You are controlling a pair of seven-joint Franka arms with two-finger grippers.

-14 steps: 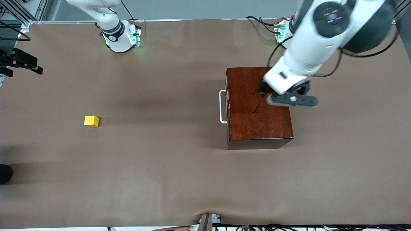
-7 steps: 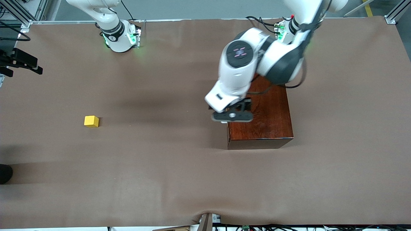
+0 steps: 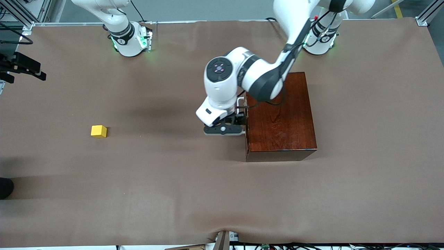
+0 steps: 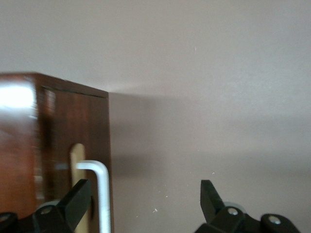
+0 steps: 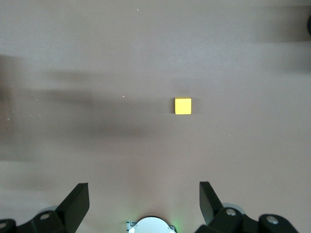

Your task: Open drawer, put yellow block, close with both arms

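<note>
The left arm's black two-finger gripper (image 3: 223, 129) hung low in front of the glossy dark reddish-brown wooden box (image 3: 281, 118), at the white U-shaped bar handle (image 4: 101, 194) of the pale light-wood drawer (image 4: 76, 160). Its jaws stood wide apart; in the left wrist view one finger (image 4: 75, 201) sat right by the handle bar and the other (image 4: 210, 196) stood over bare brown table covering (image 3: 173, 180), with nothing gripped. The drawer was shut flush in the box, so its contents could not be seen.

The small bright yellow cube (image 3: 99, 131) lay on the table well apart from the box, toward the right arm's end. The right arm's black gripper (image 5: 144, 204) was high over the table with the cube (image 5: 183, 106) below it, jaws spread wide and empty; in the front view that arm's base showed, and its gripper at the left edge.

One second earlier the left gripper had been over the box's top; it had since swung across to the drawer front. The cube and box had not moved.
</note>
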